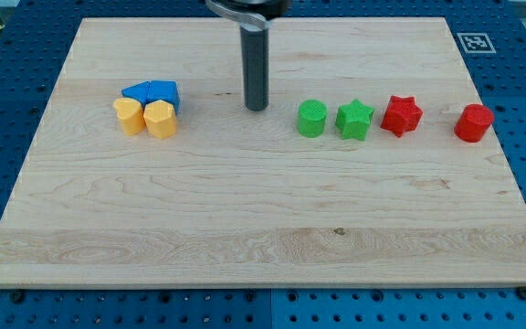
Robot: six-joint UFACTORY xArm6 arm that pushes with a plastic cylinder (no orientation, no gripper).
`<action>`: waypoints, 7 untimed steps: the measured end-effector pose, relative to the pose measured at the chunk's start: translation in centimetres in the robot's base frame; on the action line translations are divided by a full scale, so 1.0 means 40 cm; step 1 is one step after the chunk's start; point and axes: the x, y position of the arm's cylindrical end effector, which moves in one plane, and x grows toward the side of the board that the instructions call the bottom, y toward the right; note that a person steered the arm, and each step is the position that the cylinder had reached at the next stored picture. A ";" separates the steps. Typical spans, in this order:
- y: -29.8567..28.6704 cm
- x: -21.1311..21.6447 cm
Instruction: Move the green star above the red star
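Tool: bare rod, grasps nothing; my tip (257, 107) rests near desk's centre, touching no block. Green star (355, 120) sits between green cylinder (312, 119) and red star (401, 115), toward right edge. Approach from below likely.

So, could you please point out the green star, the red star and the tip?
green star (355, 120), camera view, centre of its top face.
red star (401, 115), camera view, centre of its top face.
my tip (257, 107), camera view, rod's very lower end.
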 end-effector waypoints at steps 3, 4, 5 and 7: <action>0.162 0.175; 0.257 0.103; 0.270 0.032; 0.295 0.030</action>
